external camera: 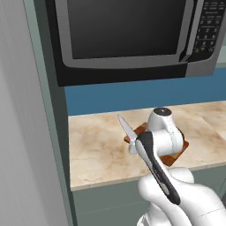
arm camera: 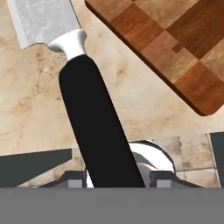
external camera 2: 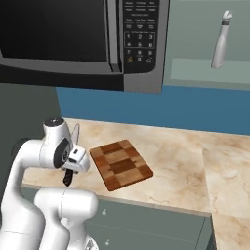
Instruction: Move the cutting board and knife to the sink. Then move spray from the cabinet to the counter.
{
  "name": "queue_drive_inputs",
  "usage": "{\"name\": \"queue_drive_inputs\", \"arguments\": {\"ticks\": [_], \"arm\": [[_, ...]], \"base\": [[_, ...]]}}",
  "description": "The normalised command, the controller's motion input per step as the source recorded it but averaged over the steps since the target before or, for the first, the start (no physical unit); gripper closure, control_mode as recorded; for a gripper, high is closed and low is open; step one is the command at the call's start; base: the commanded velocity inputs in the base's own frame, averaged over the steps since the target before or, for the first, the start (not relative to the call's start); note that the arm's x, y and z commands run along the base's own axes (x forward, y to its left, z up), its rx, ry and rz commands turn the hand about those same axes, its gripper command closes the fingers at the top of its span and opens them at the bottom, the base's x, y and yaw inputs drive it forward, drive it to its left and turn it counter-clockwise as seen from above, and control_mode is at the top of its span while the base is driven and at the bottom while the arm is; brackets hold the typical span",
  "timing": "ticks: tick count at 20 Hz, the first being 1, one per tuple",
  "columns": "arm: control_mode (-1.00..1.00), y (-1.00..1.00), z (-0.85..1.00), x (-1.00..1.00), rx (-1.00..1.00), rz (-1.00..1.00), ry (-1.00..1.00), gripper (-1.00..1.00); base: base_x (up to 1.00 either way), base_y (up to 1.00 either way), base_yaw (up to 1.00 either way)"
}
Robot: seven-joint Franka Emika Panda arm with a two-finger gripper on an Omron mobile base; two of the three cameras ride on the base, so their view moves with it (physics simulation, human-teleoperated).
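My gripper (arm camera: 117,177) is shut on the black handle of the knife (arm camera: 94,127), and the silver blade runs off toward the upper left of the hand view. In the left base view the knife (external camera: 126,127) hangs above the counter (external camera: 97,150) with its tip pointing up. The right base view has the gripper (external camera 2: 72,165) at the counter's front left, just left of the cutting board (external camera 2: 120,164). The checkered cutting board (arm camera: 175,39) lies flat on the counter. The grey spray (external camera 2: 220,41) stands on a cabinet shelf at the upper right. The sink is out of view.
A large microwave (external camera 2: 73,39) hangs low over the counter (external camera 2: 171,146), above a blue back wall. A tall grey-green cabinet side (external camera: 44,110) borders the counter on the left. The counter runs on to the right and turns a corner there.
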Motion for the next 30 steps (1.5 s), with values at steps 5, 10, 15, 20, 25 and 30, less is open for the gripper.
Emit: {"name": "queue_drive_inputs", "arguments": {"ticks": [5,10,15,20,25,30], "arm": [[-1.0,-0.49,0.79,-0.48,0.0,0.0,-0.14,1.0],[-1.0,-0.46,0.78,-0.28,0.0,0.0,-0.04,1.0],[-1.0,-0.34,0.57,-0.45,0.0,0.01,0.0,1.0],[-1.0,-0.34,0.68,-0.54,0.0,0.02,0.0,1.0],[-1.0,-0.25,0.45,-0.59,0.0,0.05,-0.07,1.0],[-1.0,0.0,0.0,-0.33,0.0,0.08,-0.1,1.0]], "base": [[0.0,0.0,0.0],[0.0,0.0,0.0],[0.0,0.0,0.0],[0.0,0.0,0.0],[0.0,0.0,0.0],[0.0,0.0,0.0]]}}
